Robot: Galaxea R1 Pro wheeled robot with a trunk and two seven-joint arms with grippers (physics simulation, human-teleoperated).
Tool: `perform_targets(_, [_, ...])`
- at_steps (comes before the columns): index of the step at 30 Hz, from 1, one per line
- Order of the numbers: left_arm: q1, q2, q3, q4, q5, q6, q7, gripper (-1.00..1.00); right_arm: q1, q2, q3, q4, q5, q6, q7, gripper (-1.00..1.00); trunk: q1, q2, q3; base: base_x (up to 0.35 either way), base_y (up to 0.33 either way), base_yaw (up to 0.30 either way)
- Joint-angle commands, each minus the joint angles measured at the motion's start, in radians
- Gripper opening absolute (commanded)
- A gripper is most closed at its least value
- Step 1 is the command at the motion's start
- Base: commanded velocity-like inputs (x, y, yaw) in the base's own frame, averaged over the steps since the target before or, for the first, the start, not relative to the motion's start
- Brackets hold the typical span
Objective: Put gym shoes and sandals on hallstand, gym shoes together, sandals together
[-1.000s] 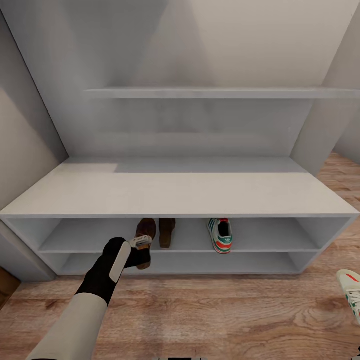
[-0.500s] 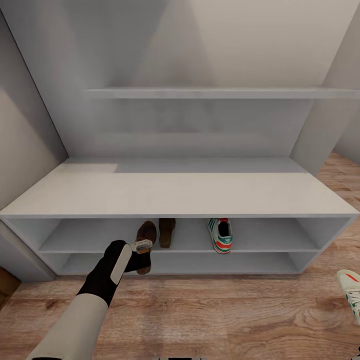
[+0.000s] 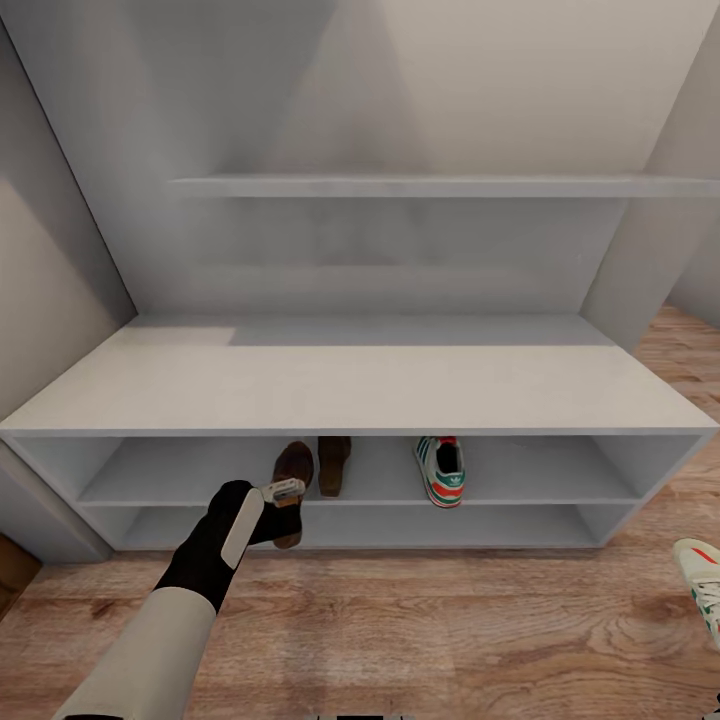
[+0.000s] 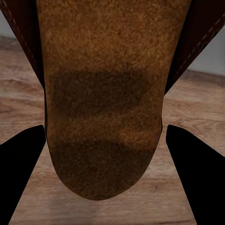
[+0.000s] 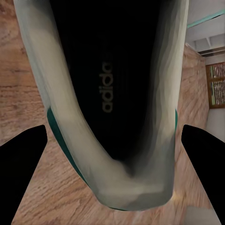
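Observation:
The pale grey hallstand (image 3: 360, 385) fills the middle of the head view. On its upper open shelf lie one dark brown sandal (image 3: 335, 463) and, to its right, one gym shoe (image 3: 440, 470) with its orange-red heel toward me. My left gripper (image 3: 283, 490) is shut on the other sandal (image 3: 291, 468), held tilted at the shelf's front edge, just left of the first sandal. That held sandal (image 4: 105, 93) sits between the left gripper (image 4: 105, 131) fingers. The other gym shoe (image 3: 700, 580) is at the far right, above the corridor floor (image 3: 450, 640). My right gripper (image 5: 112, 136) is shut on this gym shoe (image 5: 112, 70).
The hallstand's lower shelf (image 3: 420, 528) holds nothing. A floating shelf (image 3: 420, 186) hangs on the back panel. Grey walls close in on both sides. A brown box corner (image 3: 12, 570) shows at the far left on the floor.
The sandal in my left gripper has dipped slightly, with its heel end lower than a second ago. Over the last half second nothing has moved.

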Motion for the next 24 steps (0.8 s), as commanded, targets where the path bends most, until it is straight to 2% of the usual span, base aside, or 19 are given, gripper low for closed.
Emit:
perform_targets(1, [0.000, -0.001, 0.002, -0.001, 0.011, 0.003, 0.009, -1.00, -0.002, 0.000, 0.003, 0.005, 0.002, -0.006, -0.002, -1.00, 0.000, 0.000, -0.001, 0.000, 0.000, 0.000])
perform_targets(20, [0.000, -0.001, 0.003, 0.000, 0.012, 0.003, 0.009, -1.00, 0.001, -0.007, 0.000, 0.005, 0.002, -0.006, -0.005, -1.00, 0.000, 0.000, -0.001, 0.018, 0.000, 0.000])
perform_targets(24, [0.000, 0.001, 0.005, 0.001, 0.012, 0.003, 0.009, -1.00, 0.016, -0.013, -0.001, 0.005, 0.001, -0.006, -0.028, -1.00, 0.000, 0.000, -0.001, 0.000, 0.000, 0.000])
